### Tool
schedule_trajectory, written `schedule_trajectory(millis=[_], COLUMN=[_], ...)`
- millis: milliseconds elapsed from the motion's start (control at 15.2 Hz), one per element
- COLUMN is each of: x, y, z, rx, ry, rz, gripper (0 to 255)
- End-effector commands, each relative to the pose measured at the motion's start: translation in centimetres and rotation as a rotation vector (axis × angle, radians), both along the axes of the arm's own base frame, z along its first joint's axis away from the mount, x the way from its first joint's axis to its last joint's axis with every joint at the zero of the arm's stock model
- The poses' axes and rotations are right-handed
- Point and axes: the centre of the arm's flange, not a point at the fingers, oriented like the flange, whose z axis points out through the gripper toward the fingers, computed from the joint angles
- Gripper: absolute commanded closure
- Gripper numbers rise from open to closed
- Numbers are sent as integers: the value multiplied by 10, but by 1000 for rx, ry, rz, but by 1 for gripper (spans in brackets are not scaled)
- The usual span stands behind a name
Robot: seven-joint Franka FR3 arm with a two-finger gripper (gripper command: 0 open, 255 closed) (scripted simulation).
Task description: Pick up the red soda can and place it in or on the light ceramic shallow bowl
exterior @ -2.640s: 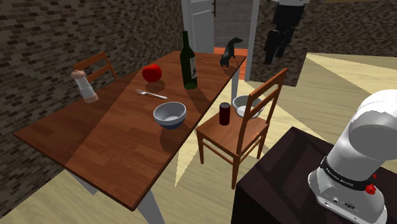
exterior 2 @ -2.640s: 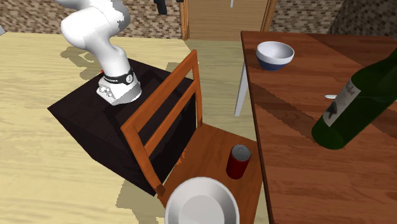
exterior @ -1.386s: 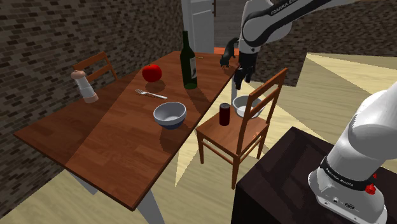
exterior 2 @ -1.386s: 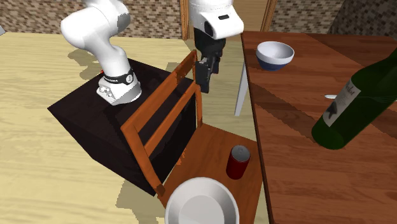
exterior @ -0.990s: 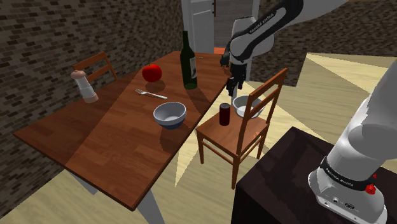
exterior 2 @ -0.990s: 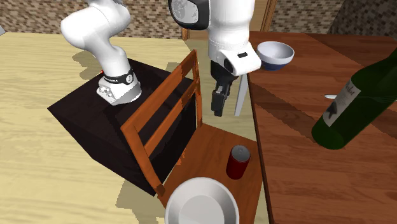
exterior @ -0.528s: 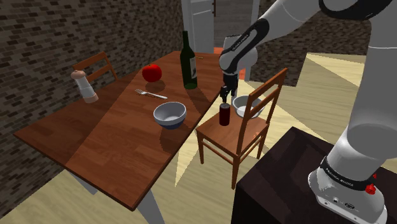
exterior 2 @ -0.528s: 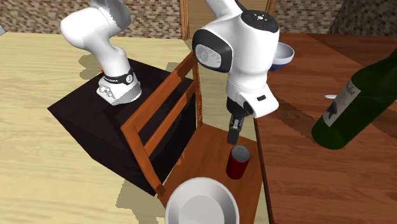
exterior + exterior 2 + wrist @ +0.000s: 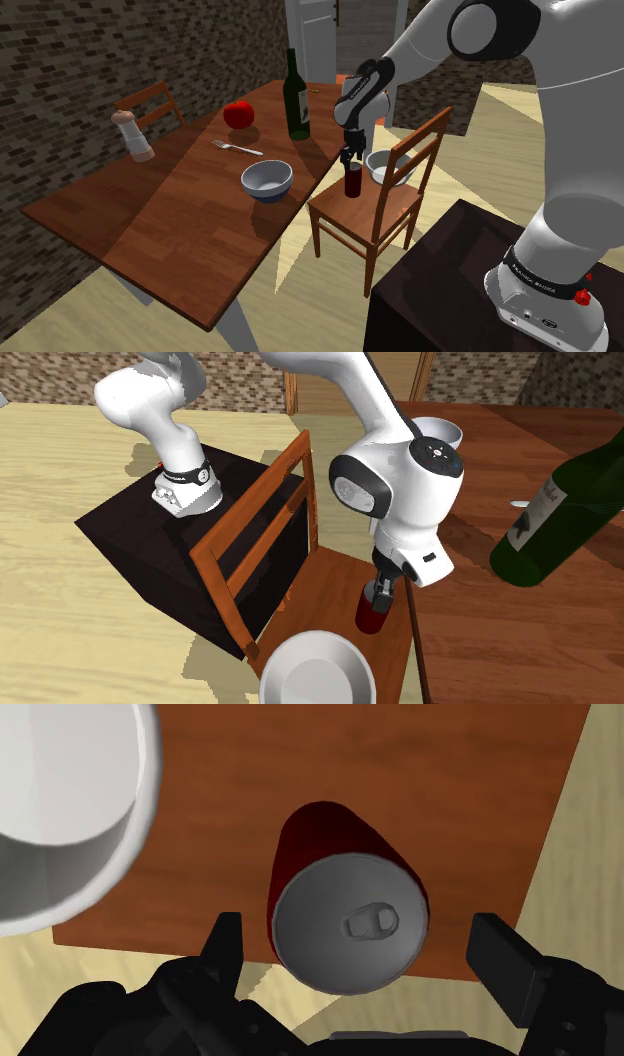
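My gripper [image 9: 360, 936]: fingers spread wide, one on either side of the can, neither touching it; nothing held.
Red soda can [image 9: 345, 919]: upright on the wooden chair seat [image 9: 362, 207], its silver top facing my hand, directly beneath it.
Light shallow bowl [image 9: 95, 869]: on the same seat, near the can but apart from it.
Chair: drawn up to the wooden table [image 9: 180, 225].
On the table: blue-grey bowl [image 9: 266, 179], fork [image 9: 237, 148], dark green bottle [image 9: 297, 97], red fruit [image 9: 238, 114], grinder [image 9: 133, 136].
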Motion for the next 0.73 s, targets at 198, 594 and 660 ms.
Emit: schedule_trajectory(millis=[198,594,660], x=[6,6,6], y=[1,1,1], z=[-29,-37,-37], rx=[-4,-4,-4], ry=[-31,-31,-31], rz=[3,3,3], gripper=[0,0,0])
